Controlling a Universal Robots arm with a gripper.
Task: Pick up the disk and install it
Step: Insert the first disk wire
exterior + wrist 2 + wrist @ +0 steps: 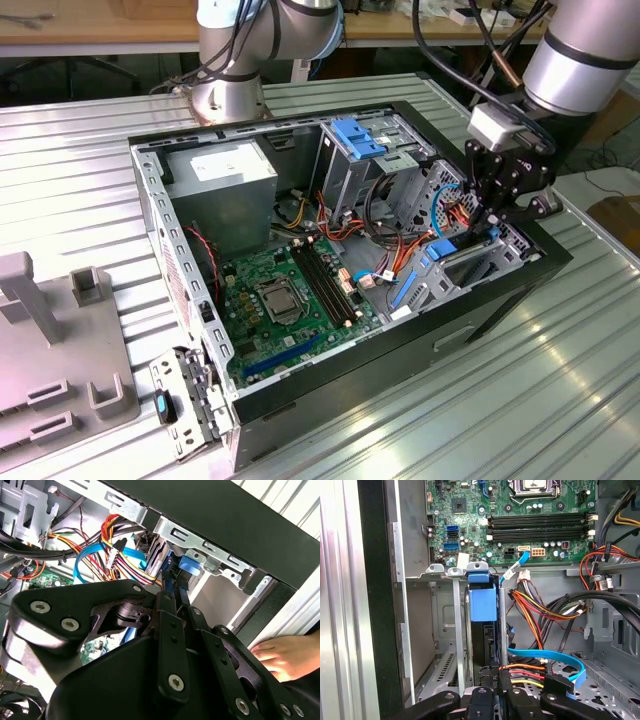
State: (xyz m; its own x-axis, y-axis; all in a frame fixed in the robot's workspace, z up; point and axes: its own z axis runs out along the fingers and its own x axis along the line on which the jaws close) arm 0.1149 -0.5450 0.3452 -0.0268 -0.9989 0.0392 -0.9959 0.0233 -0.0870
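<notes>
The disk (483, 605) stands on edge in a slot of the metal drive cage at the corner of the open computer case (520, 285). Its bright blue carrier faces the first wrist view, with the dark drive body behind it. In the second wrist view the blue rail of the disk (186, 566) shows just beyond the fingertips. My gripper (492, 695) reaches down into the cage at the exterior view's right (487, 225). Its black fingers (167, 605) are drawn close together on the disk's edge.
Red, orange and yellow cable bundles (540, 610) and a blue flat cable (555, 656) crowd the cage. The motherboard (290, 300), a grey box with a white label (225, 175) and a blue latch (358, 135) lie inside the case. A person's hand (287, 652) rests outside the case wall.
</notes>
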